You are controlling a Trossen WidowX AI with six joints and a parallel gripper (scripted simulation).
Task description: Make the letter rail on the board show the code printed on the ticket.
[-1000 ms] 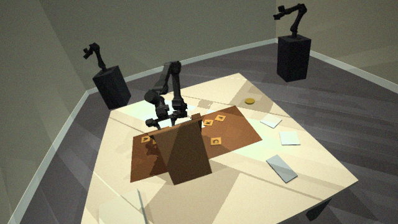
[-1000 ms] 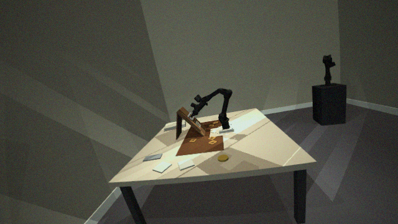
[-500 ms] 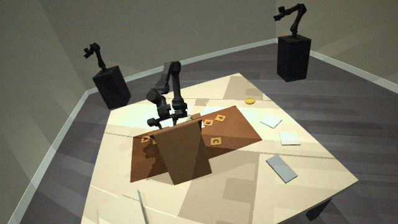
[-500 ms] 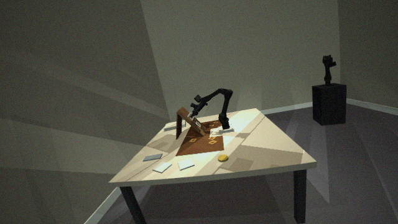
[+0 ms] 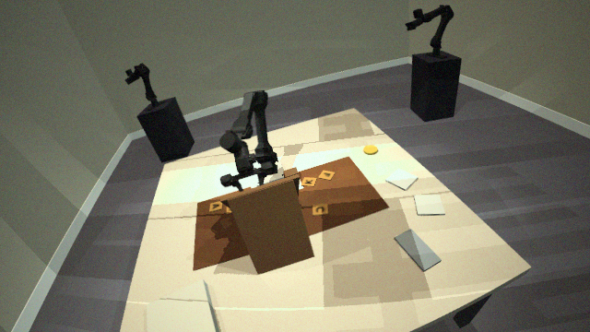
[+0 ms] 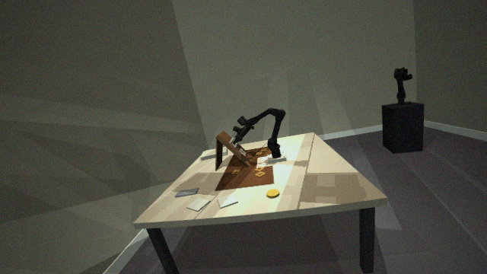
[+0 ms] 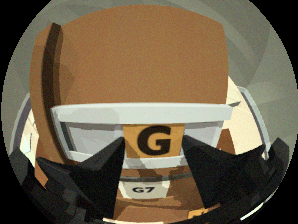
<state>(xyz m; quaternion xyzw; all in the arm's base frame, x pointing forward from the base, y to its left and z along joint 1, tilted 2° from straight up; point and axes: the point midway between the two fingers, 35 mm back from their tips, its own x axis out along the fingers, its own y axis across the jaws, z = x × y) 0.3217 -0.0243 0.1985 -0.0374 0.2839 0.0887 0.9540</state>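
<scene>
The tilted brown board (image 5: 274,231) (image 7: 140,55) shows its back in the top view. In the wrist view the pale letter rail (image 7: 145,112) crosses its face, with a dark upright strip at the left. My gripper (image 5: 251,185) (image 6: 235,142) (image 7: 154,140) is shut on the G tile (image 7: 153,150), which sits upright in the rail, right of its middle. Empty rail shows on both sides of the tile. The ticket (image 7: 143,190) below the rail reads G7. Loose tiles lie on the brown mat (image 5: 355,189), among them an A tile (image 5: 216,207) and a K tile (image 5: 309,182).
A yellow disc (image 5: 371,149) (image 6: 272,193), two pale cards (image 5: 402,179) (image 5: 430,205) and a grey slab (image 5: 417,250) (image 6: 186,192) lie on the table. A large pale item (image 5: 182,314) stands at the front left. Two other arms stand on black pedestals (image 5: 166,129) (image 5: 435,88) beyond the table.
</scene>
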